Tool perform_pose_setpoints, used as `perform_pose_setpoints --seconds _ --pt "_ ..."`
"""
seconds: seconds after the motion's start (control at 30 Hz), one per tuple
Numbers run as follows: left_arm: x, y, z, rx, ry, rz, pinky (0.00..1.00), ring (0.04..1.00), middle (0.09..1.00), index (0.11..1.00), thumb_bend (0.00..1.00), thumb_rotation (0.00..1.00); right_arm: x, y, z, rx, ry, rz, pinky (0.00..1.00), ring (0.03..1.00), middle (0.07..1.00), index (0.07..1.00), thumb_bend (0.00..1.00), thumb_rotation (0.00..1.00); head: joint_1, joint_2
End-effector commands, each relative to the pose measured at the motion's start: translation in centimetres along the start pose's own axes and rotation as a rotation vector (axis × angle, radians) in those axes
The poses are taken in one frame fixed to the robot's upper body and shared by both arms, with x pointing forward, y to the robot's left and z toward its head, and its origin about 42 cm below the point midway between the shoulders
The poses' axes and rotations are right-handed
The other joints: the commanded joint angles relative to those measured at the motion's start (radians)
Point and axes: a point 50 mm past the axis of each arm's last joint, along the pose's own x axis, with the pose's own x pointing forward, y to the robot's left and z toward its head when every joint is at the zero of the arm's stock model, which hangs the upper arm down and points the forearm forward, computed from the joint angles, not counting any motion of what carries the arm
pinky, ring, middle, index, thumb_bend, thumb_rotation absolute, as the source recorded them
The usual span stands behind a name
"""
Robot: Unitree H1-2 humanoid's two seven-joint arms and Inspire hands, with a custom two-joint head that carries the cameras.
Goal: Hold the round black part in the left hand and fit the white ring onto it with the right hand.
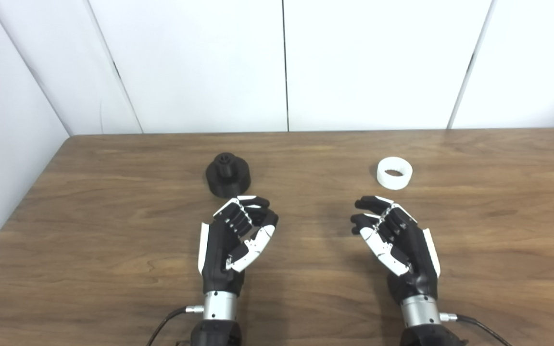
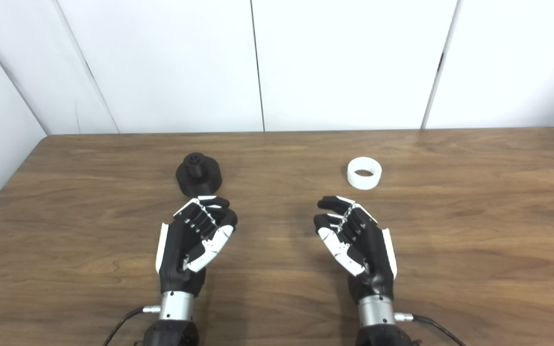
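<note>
The round black part (image 1: 228, 174), a flat disc with a raised hub, stands on the wooden table (image 1: 113, 230) left of centre. Just in front of it hovers my left hand (image 1: 236, 235), palm turned inward, fingers curled but apart, holding nothing. The white ring (image 1: 394, 173) lies on the table to the right, its hole facing up. My right hand (image 1: 395, 240) sits a short way in front of the ring, slightly left of it, fingers loosely curled and empty. Neither hand touches its object.
White wall panels (image 1: 282, 62) rise behind the table's far edge. The table's left edge (image 1: 22, 202) runs diagonally near a side wall. Cables (image 1: 161, 327) trail from both wrists at the bottom of the picture.
</note>
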Motion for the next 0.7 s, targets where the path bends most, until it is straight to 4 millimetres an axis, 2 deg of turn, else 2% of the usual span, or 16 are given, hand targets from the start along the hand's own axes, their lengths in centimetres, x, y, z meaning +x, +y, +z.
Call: perform_pose_setpoints --seconds 0.0,0.67 --pt "-0.57 -0.05 -0.72 0.004 0.025 -0.007 0.4 0.464 0.488 0.499 0.51 0.0 -0.44 0.49 -0.33 0.019 0.01 0.014 0.51 0.59 0.665 0.628 0.46 0.21 0.001 0.001" --pt "-0.69 0.13 -0.67 0.01 0.029 -0.007 0.41 0.47 0.487 0.501 0.51 0.0 -0.57 0.63 -0.37 0.017 0.011 0.011 0.52 0.592 0.668 0.628 0.47 0.21 0.003 0.002"
